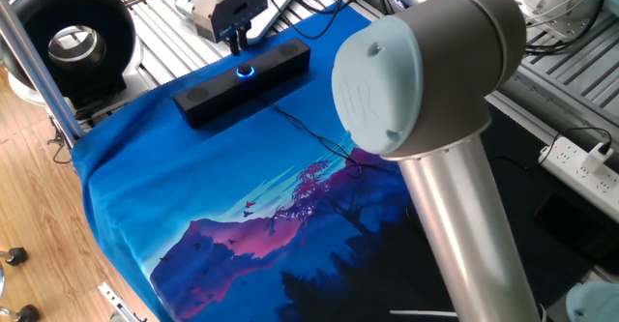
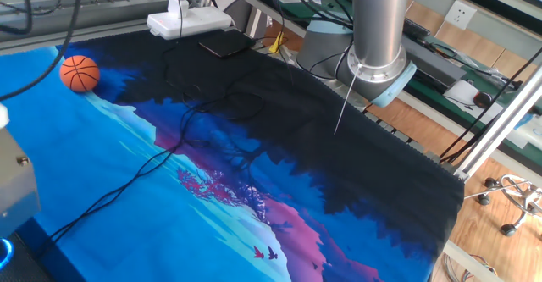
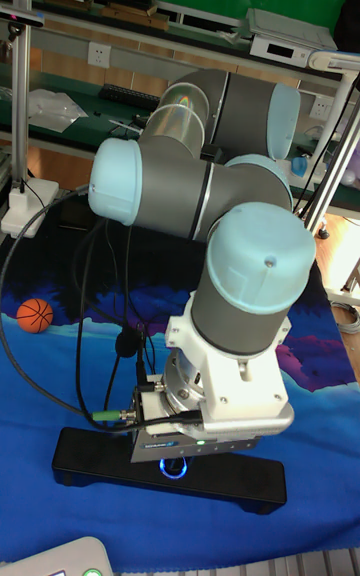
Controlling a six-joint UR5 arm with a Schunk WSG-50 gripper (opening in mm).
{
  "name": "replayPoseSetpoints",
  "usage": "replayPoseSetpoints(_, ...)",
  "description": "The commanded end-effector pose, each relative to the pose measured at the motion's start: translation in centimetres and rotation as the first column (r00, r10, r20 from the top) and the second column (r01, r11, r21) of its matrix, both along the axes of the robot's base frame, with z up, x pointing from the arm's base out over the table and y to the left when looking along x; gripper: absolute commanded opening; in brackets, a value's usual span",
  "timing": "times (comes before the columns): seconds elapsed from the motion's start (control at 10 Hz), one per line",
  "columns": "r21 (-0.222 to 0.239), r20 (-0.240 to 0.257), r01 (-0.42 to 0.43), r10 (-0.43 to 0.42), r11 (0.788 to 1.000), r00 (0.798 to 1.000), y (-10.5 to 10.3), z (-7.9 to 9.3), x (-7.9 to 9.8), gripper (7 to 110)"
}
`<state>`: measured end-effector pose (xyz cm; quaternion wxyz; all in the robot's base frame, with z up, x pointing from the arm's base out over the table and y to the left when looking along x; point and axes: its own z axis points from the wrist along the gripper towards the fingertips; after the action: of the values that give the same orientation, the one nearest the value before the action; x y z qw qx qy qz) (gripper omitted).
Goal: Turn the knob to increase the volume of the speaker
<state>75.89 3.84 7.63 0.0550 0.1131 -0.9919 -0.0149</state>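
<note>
Your gripper (image 1: 235,38) hangs just behind the knob (image 1: 246,71) at the middle of the speaker (image 1: 242,82) near the desk's (image 1: 145,196) far edge, its opening hidden, and no lettering is legible.

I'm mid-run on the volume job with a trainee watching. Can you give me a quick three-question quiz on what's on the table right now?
1. True or false: the small orange basketball rests on top of the long slim black soundbar.
2. The two-finger gripper is: A) close by the small round black knob at the soundbar's middle; B) over the basketball; C) over the dark end of the blue printed cloth.
3. Fill in: the ring around the knob glows ___.

Key:
1. False. The basketball lies on the cloth, well apart from the soundbar.
2. A. The pictures do not settle whether it touches the knob.
3. Blue.
</note>
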Motion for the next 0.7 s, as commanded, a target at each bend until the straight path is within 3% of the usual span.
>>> replayPoseSetpoints(0.0,0.020,-0.042,-0.045,0.046,0.999,0.998,0.1,-0.9,-1.5,22)
replayPoseSetpoints(0.1,0.014,-0.065,-0.050,0.050,0.999,0.997,0.2,-1.0,-2.4,44)
replayPoseSetpoints(0.4,-0.017,-0.084,-0.060,0.059,0.998,0.995,-0.7,-1.0,-2.8,44)
replayPoseSetpoints(0.6,-0.006,-0.100,-0.057,0.056,0.998,0.993,-0.4,-1.0,-3.1,44)
